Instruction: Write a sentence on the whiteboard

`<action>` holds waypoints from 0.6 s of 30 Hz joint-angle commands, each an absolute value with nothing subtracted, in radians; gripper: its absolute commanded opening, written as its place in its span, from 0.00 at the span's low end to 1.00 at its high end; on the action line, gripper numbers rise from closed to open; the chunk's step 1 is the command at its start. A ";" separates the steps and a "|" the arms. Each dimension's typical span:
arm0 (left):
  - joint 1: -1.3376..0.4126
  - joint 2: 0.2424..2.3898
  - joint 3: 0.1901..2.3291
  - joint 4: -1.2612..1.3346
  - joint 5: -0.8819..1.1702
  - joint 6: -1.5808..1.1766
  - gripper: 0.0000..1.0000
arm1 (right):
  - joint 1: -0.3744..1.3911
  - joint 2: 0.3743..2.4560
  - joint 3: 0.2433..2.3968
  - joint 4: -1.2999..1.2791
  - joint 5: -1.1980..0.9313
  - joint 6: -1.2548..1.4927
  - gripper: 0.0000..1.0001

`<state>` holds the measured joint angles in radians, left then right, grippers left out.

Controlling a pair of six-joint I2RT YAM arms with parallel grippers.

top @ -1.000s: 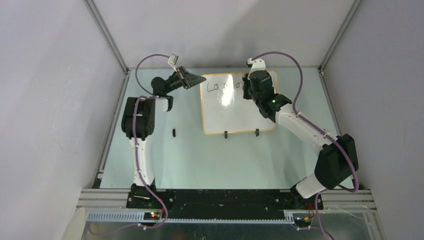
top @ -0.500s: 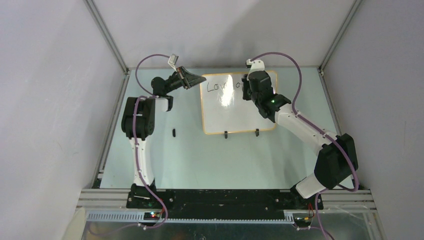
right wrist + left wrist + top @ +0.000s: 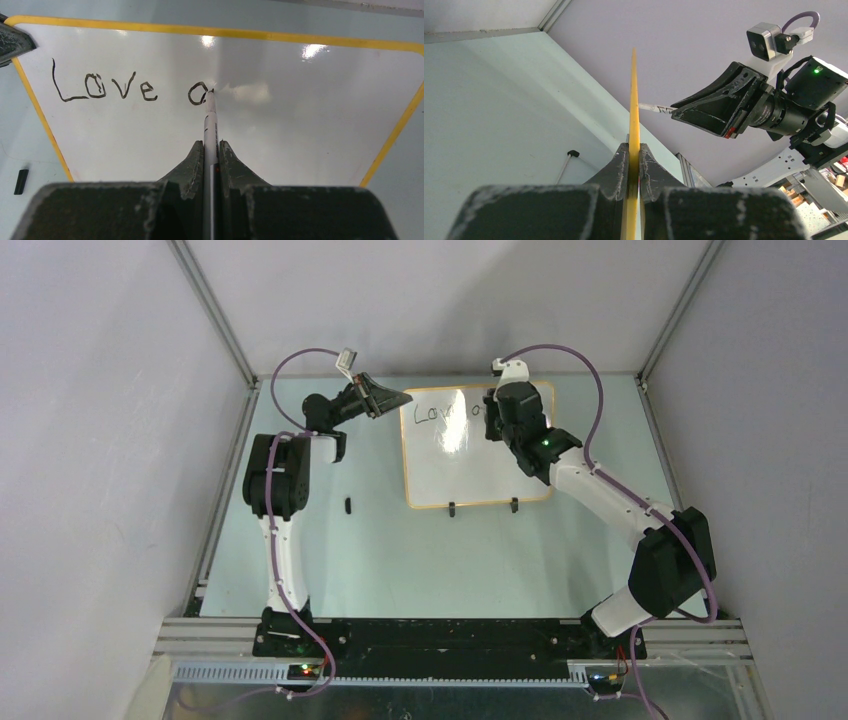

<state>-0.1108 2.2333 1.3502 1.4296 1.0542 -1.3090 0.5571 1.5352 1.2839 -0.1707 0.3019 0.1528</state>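
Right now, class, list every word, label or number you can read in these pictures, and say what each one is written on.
"Love": start of the sentence, black handwriting at the top left of the whiteboard.
"o": one rounded letter after it, perhaps unfinished, at the tip of the marker.
Marks on the marker barrel: too small to read.
Nothing else legible.

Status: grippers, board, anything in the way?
Left gripper shut on whiteboard rim. Right gripper shut on marker, tip on whiteboard. Sentence at "Love" plus one letter. Nothing blocking.

Overhead, two wrist close-ups — common whiteboard (image 3: 478, 470)
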 commanded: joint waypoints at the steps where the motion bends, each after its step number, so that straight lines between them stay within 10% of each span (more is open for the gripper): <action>1: -0.114 2.191 1.359 1.469 1.060 -1.301 0.00 | 0.565 1.543 1.319 -0.196 0.326 0.141 0.00; 18: -0.114 2.191 1.359 1.468 1.061 -1.302 0.00 | 0.589 1.536 1.319 -0.286 0.348 0.137 0.00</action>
